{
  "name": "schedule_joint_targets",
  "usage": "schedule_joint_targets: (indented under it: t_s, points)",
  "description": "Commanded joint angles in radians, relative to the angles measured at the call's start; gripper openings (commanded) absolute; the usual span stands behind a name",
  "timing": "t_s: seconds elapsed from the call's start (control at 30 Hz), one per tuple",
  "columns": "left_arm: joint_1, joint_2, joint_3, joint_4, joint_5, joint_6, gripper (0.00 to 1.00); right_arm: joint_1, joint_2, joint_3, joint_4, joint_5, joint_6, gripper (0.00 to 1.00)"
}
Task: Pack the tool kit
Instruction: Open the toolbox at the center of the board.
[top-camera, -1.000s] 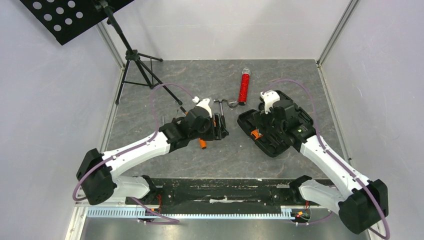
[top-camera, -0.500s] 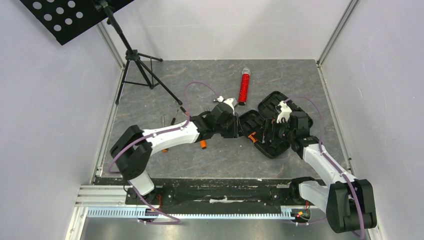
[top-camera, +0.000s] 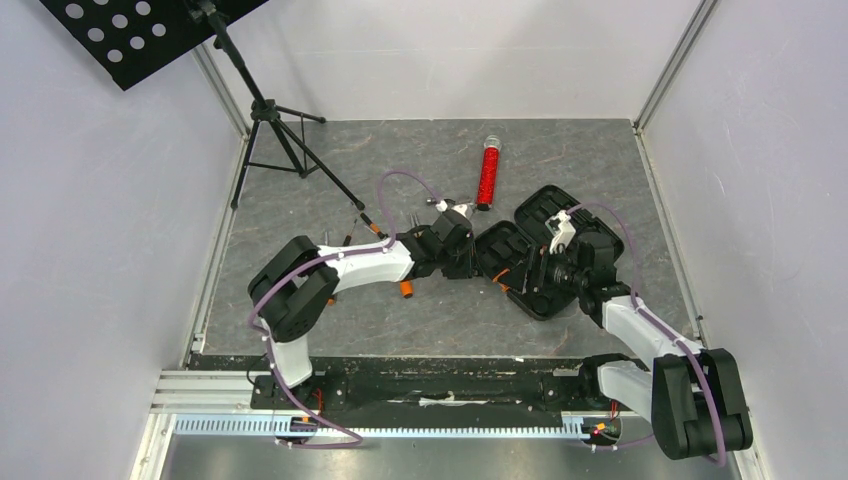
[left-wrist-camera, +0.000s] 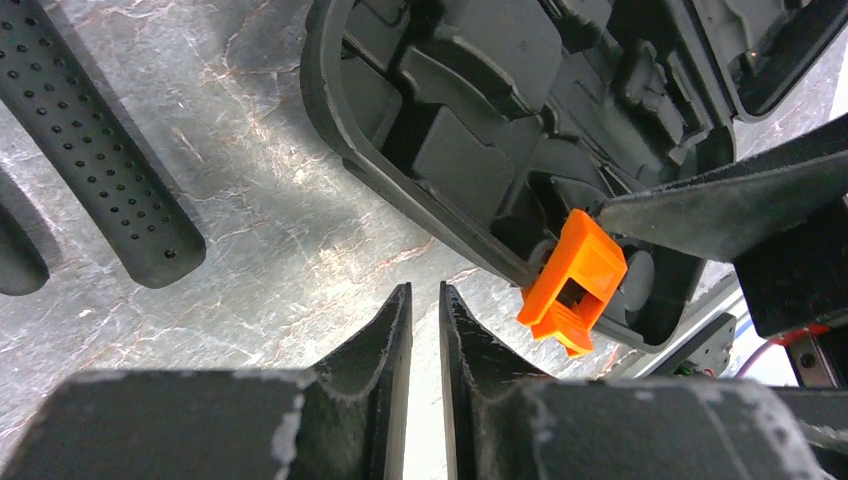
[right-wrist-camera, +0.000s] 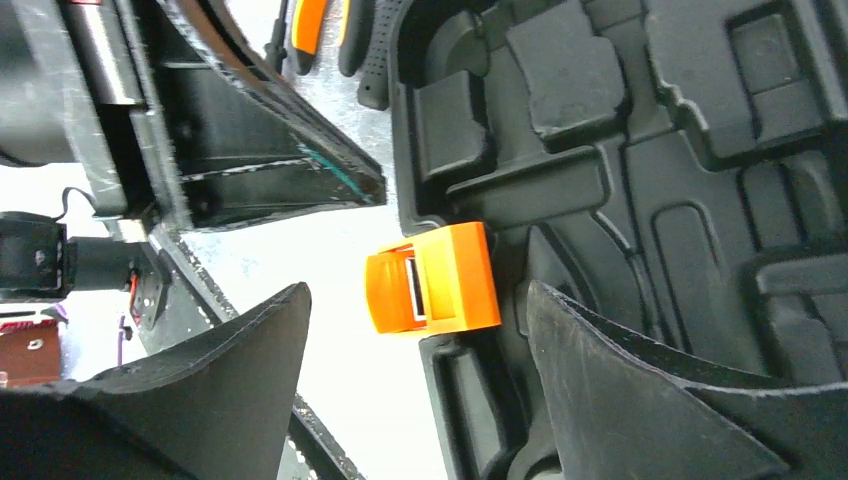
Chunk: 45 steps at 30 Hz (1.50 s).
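The black tool kit case (top-camera: 545, 235) lies open at centre right, its moulded slots bare in both wrist views. Its orange latch (left-wrist-camera: 572, 280) sticks out from the rim. My left gripper (top-camera: 466, 256) sits just left of the case, and in its wrist view the left gripper (left-wrist-camera: 425, 290) has its jaws almost shut, a thin slit between them with nothing in it. My right gripper (right-wrist-camera: 415, 297) is open, one finger over the tray and one outside the rim, straddling the orange latch (right-wrist-camera: 432, 278). A black perforated hammer handle lies on the table.
A red tube (top-camera: 488, 175) lies behind the case. A black tripod stand (top-camera: 275, 125) is at the back left. An orange screwdriver handle (top-camera: 406, 289) and small screwdrivers (top-camera: 326, 240) lie under and left of the left arm. Both grippers crowd the latch edge.
My left arm reached right to the case's latch side and its jaws closed down. My right gripper drew back from over the case to its latch rim.
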<state>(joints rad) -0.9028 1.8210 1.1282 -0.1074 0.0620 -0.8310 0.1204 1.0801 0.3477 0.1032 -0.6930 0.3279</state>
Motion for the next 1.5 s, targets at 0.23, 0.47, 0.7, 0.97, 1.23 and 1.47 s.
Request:
schedule_joint_targets:
  t_s: [0.23, 0.47, 0.7, 0.97, 1.23, 1.47]
  points:
    - [0.013, 0.053, 0.015, 0.058, -0.022, -0.038, 0.21, -0.001, -0.001, -0.038, 0.188, -0.166, 0.078, 0.71]
    - [0.016, 0.069, 0.04, 0.055, -0.011, -0.037, 0.21, 0.04, -0.01, -0.031, 0.189, -0.22, 0.078, 0.56]
    - [0.019, -0.096, -0.04, 0.029, -0.083, -0.018, 0.26, 0.113, 0.003, 0.083, -0.097, -0.02, -0.134, 0.42]
    - [0.044, -0.407, -0.121, -0.096, -0.229, 0.048, 0.46, 0.178, -0.088, 0.184, -0.4, 0.463, -0.268, 0.47]
    - [0.058, -0.599, -0.173, -0.21, -0.292, 0.106, 0.55, 0.31, -0.074, 0.085, -0.41, 0.614, -0.134, 0.28]
    - [0.056, -0.557, -0.211, -0.189, -0.205, 0.088, 0.55, 0.422, -0.036, 0.058, -0.313, 0.675, 0.042, 0.12]
